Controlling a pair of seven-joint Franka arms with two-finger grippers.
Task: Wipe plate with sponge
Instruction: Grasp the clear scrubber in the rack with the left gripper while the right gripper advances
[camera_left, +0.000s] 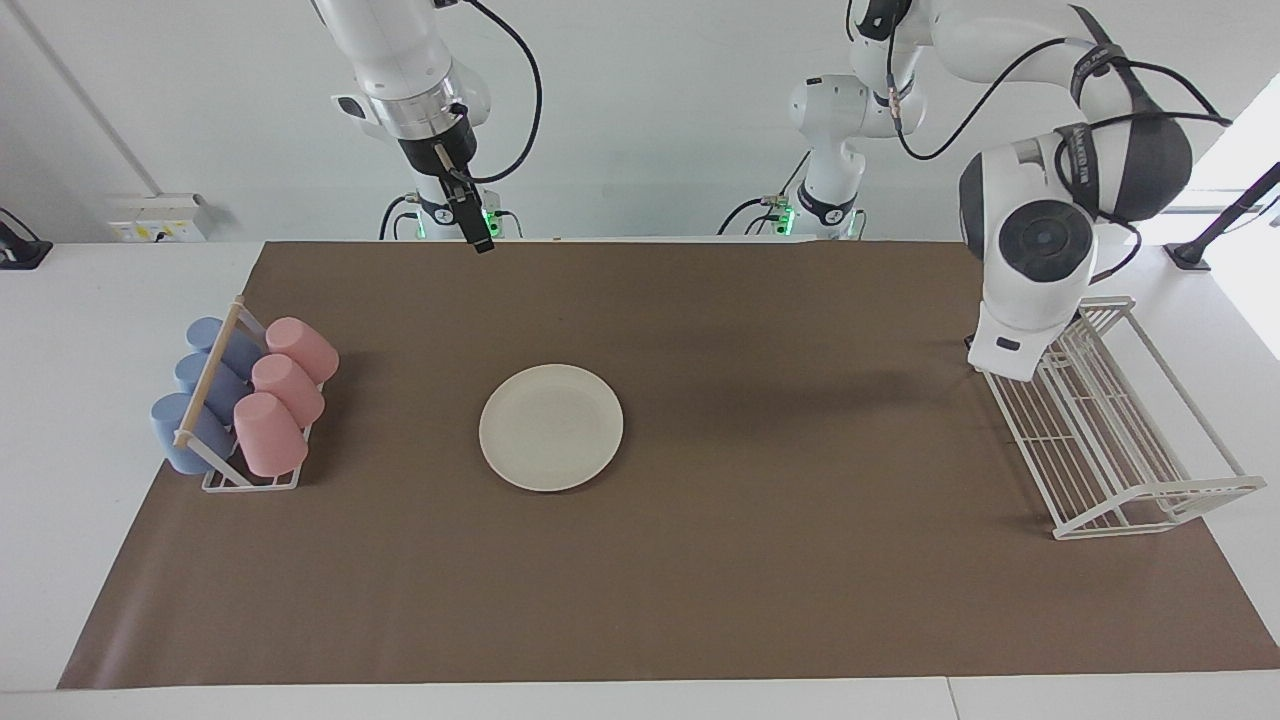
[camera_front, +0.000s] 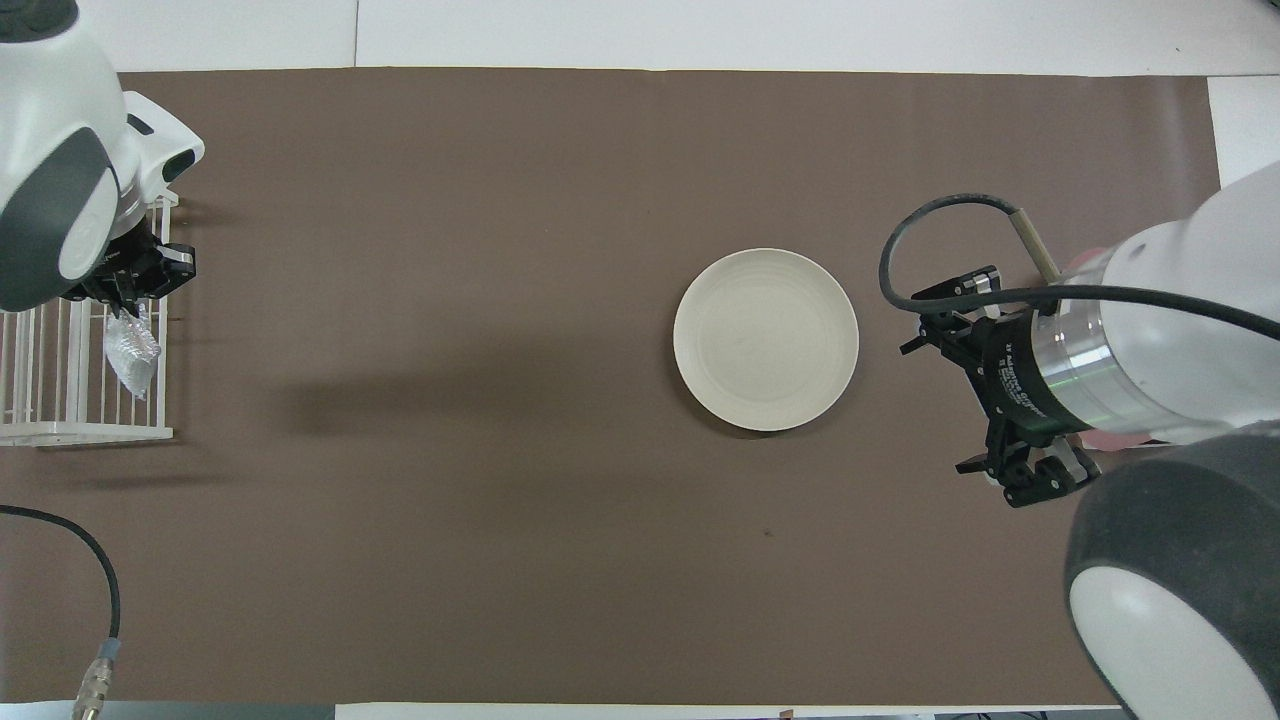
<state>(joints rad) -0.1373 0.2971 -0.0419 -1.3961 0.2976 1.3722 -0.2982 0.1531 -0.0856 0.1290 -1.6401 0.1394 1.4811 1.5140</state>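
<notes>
plate (camera_left: 551, 427): flat mid-desk (camera_left: 700, 600), bare, set for wiping.
sponge (camera_front: 131, 352): held over the wire rack (camera_front: 60, 432), at the left arm's end.
left claw (camera_front: 128, 290): holding the sponge; fingers closed on it.
right claw (camera_left: 480, 238): waits raised, fingers wide open.

Brown mat (camera_left: 700, 560) covers most of the white table (camera_left: 90, 300). White wire rack (camera_left: 1120, 440) sits at the left arm's end. At the right arm's end, a small rack (camera_left: 250, 480) holds three pink cups (camera_left: 285, 395) and three blue cups (camera_left: 195, 405), lying tilted.
</notes>
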